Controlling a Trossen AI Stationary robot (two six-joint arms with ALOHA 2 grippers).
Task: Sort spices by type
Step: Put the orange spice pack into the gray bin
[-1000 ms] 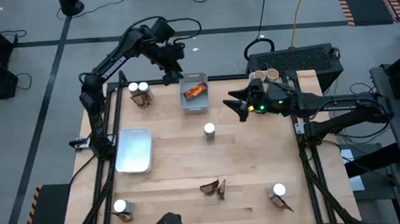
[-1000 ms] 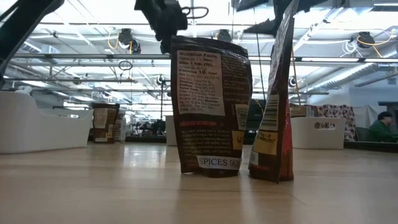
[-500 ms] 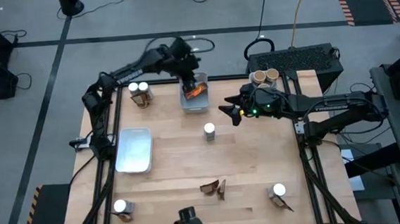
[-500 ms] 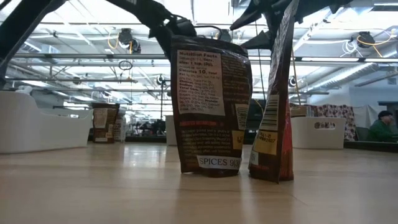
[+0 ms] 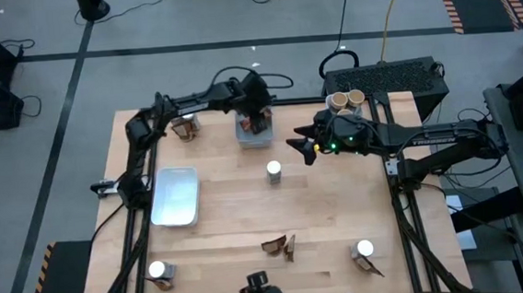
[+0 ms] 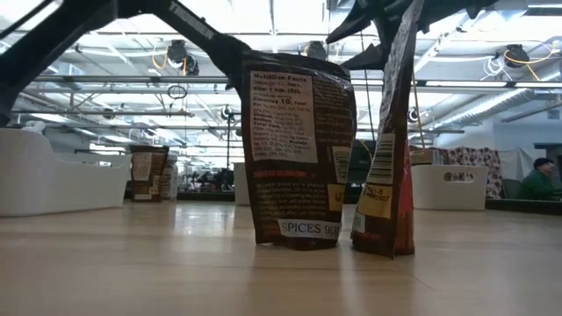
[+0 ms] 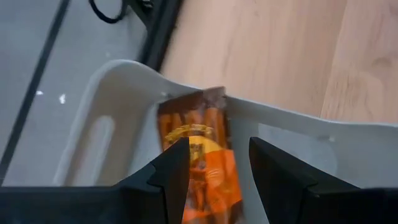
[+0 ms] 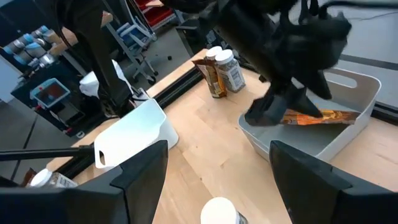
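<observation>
Inspection for you, operator.

**Between views**
- The high view places the left gripper [image 5: 258,119] over the grey tray [image 5: 254,140] at the far edge of the table. It hides what lies under it.
- The left wrist view shows this: an orange packet [image 7: 202,155] lies flat in that tray. The fingers [image 7: 168,177] stand apart to either side of it. Contact with the packet cannot be told.
- The right wrist view shows the same packet from the side, with the left gripper's tip just above it. It also shows two jars [image 8: 225,65] and a brown packet [image 8: 208,78] standing together beyond the tray.
- The right gripper [image 5: 300,146] hovers near the tray, above the table. Its fingers are spread wide and hold nothing.

**Writing**
- Only the low view gives readable print. The near packet [image 6: 299,149] reads "Nutrition Facts" and "SPICES".
- A second packet [image 6: 386,140] beside it stands edge-on, and its print is too small to read.
- A person [image 6: 540,178] sits far behind.

**Counts**
- Five white-capped jars: the far-left pair, one at table centre [image 5: 273,171], one near-left [image 5: 157,269], one near-right [image 5: 365,248].
- Three tan-topped tubs [image 5: 343,98] at the far-right edge.
- Six packets: one in the tray, one by the pair of jars, the near pair seen in the low view, and one beside each near-corner jar.
- Three trays: the grey one, a white tray [image 5: 176,195] on the left and one at the far right holding the tubs.
</observation>
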